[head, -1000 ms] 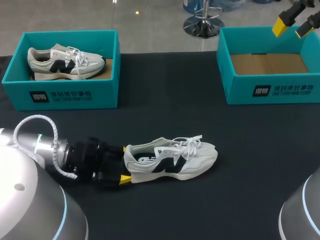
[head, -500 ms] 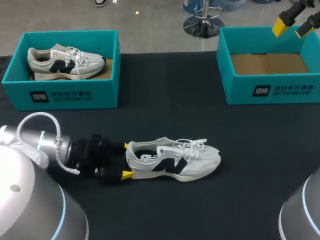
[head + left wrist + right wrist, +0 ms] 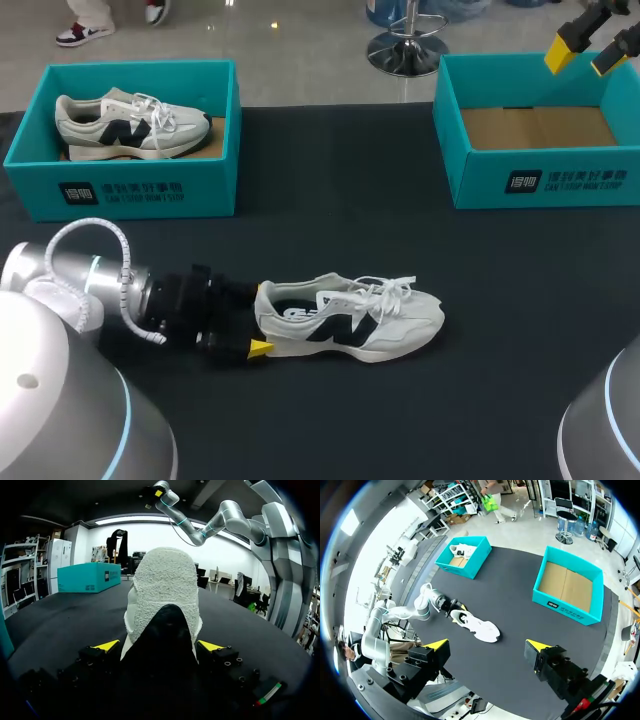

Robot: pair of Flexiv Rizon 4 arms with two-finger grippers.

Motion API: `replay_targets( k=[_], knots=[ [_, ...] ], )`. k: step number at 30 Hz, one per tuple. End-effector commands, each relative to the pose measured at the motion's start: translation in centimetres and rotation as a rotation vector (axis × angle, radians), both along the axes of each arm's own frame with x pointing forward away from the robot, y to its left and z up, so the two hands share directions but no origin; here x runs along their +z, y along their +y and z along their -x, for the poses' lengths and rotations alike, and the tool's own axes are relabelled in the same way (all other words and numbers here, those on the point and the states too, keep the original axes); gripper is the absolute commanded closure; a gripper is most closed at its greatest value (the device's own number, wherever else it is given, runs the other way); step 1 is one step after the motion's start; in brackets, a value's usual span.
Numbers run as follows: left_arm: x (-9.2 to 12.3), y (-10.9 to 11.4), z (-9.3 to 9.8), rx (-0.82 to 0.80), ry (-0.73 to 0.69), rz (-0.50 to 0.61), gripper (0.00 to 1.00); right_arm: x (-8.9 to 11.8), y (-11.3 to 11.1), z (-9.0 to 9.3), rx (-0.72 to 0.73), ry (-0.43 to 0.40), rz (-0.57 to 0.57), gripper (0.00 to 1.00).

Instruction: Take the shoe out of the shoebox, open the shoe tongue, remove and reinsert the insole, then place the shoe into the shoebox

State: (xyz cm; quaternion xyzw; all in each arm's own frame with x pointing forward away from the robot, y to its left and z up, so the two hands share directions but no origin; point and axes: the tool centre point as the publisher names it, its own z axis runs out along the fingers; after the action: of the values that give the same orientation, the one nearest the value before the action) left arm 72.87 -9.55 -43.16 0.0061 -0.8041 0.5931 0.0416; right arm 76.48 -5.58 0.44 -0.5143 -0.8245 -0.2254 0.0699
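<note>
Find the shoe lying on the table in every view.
Head view: shoe on the near middle of the table, toe pointing right.
Left wrist view: its heel sits between the fingers of the left pincer.
Right wrist view: shoe mid-table, far beneath the right pincer.
Shared landmark: the empty shoebox beyond the toe.

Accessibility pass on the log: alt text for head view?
Left gripper grips the heel of a white sneaker standing on the black table. Far left, a teal shoebox holds a matching sneaker; far right, the right gripper hangs open, raised, near an empty teal shoebox.
</note>
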Motion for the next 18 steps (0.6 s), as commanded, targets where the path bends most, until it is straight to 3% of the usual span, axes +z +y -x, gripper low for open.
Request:
replay_targets(
  k=[1, 18],
  knots=[
    [-0.3, -0.6, 0.2, 0.008, 0.004, 0.003, 0.00, 0.0, 0.0, -0.1, -0.001, 0.003, 0.002, 0.00],
    [0.6, -0.8, 1.5, 0.023, -0.029, -0.011, 0.00, 0.0, 0.0, -0.1, -0.001, 0.003, 0.002, 0.00]
  ],
)
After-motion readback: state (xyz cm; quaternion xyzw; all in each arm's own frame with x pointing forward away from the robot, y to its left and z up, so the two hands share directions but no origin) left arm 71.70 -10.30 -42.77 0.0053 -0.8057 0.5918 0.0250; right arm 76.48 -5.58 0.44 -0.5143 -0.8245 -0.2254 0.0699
